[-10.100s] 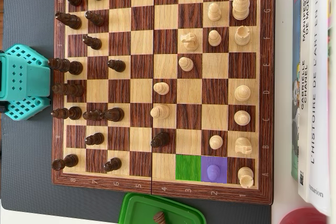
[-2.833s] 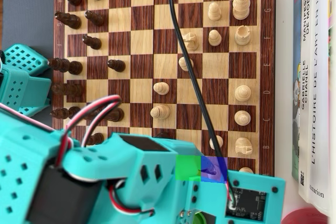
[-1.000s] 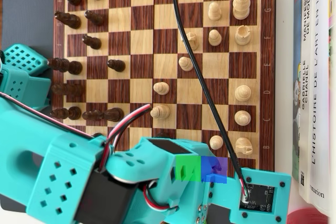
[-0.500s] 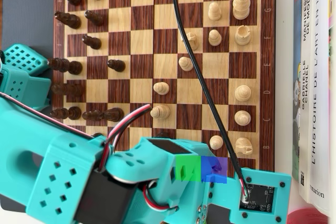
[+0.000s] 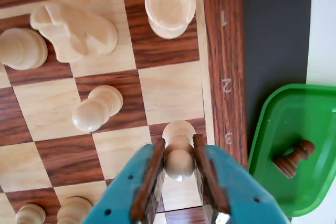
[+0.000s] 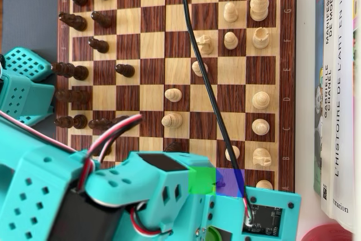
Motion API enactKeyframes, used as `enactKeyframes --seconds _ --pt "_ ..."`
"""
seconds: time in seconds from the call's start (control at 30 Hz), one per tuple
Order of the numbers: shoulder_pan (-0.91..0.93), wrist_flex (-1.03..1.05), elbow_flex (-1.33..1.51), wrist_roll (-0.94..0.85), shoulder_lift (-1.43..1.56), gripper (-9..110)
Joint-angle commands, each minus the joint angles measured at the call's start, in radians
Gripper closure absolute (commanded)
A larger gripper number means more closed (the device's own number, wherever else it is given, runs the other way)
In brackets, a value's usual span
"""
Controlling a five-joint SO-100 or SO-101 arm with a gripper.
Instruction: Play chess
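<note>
In the wrist view my gripper [image 5: 178, 153] is shut on a light pawn [image 5: 178, 132], with its brown pads [image 5: 153, 174] pressed on both sides of the pawn's head. The pawn's base is over the dark square beside the "3" on the chessboard [image 5: 173, 90] rim. I cannot tell whether it stands on the square or hangs above it. In the overhead view the teal arm [image 6: 141, 196] covers the near edge of the chessboard [image 6: 152, 43], hiding gripper and pawn. A green marked square [image 6: 200, 180] and a purple one [image 6: 231, 180] show through there.
A light rook [image 5: 169, 6], a knight [image 5: 73, 27] and another pawn [image 5: 97, 108] stand close by. A green tray [image 5: 278, 124] off the board holds a dark pawn [image 5: 294, 157]. Books [image 6: 338, 94] lie along the board's right side. A black cable [image 6: 206, 77] crosses the board.
In the overhead view the arm has shifted a little to the left since half a second ago, and the cable with it. The other pieces have not moved.
</note>
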Motion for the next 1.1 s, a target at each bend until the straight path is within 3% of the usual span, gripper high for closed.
enactKeyframes --seconds 0.0,1.07 --pt "0.014 -0.008 0.031 0.006 0.078 96" --pt "0.029 -0.009 0.084 0.008 0.094 97"
